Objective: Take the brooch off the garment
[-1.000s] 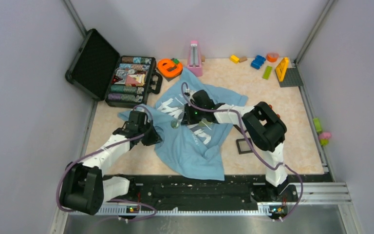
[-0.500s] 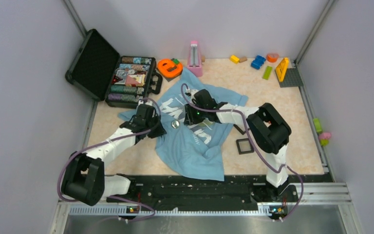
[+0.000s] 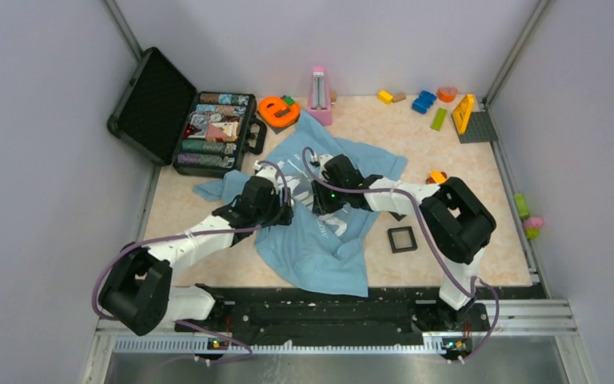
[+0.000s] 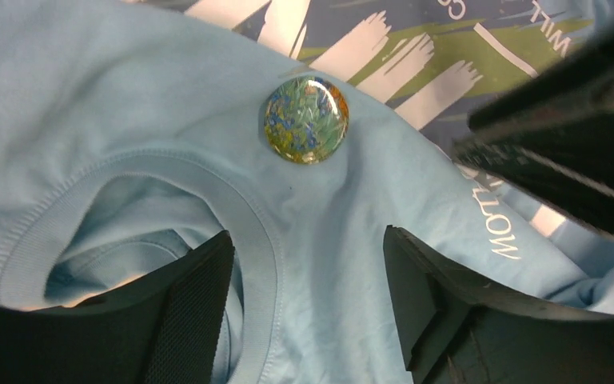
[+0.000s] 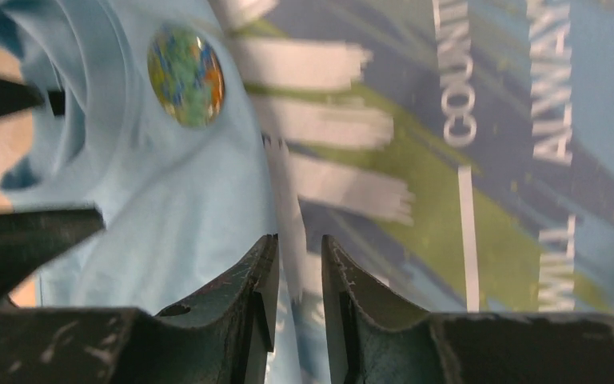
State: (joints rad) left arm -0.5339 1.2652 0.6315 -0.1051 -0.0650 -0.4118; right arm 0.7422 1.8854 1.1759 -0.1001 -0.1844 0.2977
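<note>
The garment [image 3: 320,248], a light blue T-shirt with white lettering, lies crumpled mid-table. The brooch [image 4: 305,118], a small round green-blue pin, sits on the cloth just beyond the collar. It also shows at the upper left of the right wrist view [image 5: 185,76]; from above the grippers hide it. My left gripper [image 4: 308,236] [image 3: 281,210] hangs open over the shirt by the collar, the brooch just ahead of its fingertips, nothing between them. My right gripper [image 5: 298,244] [image 3: 320,200] meets it from the right. Its jaws stand a narrow gap apart with a ridge of printed cloth in the gap; whether they pinch it is unclear.
An open black case [image 3: 208,132] of chips stands at the back left, an orange letter [image 3: 278,112] and pink metronome [image 3: 318,96] behind the shirt. Toy blocks [image 3: 424,102] lie at the back right. A small black square box [image 3: 402,238] sits right of the shirt.
My left gripper has travelled right onto the shirt up to the brooch and opened. The right gripper has shifted slightly nearer, and its jaws have parted a little.
</note>
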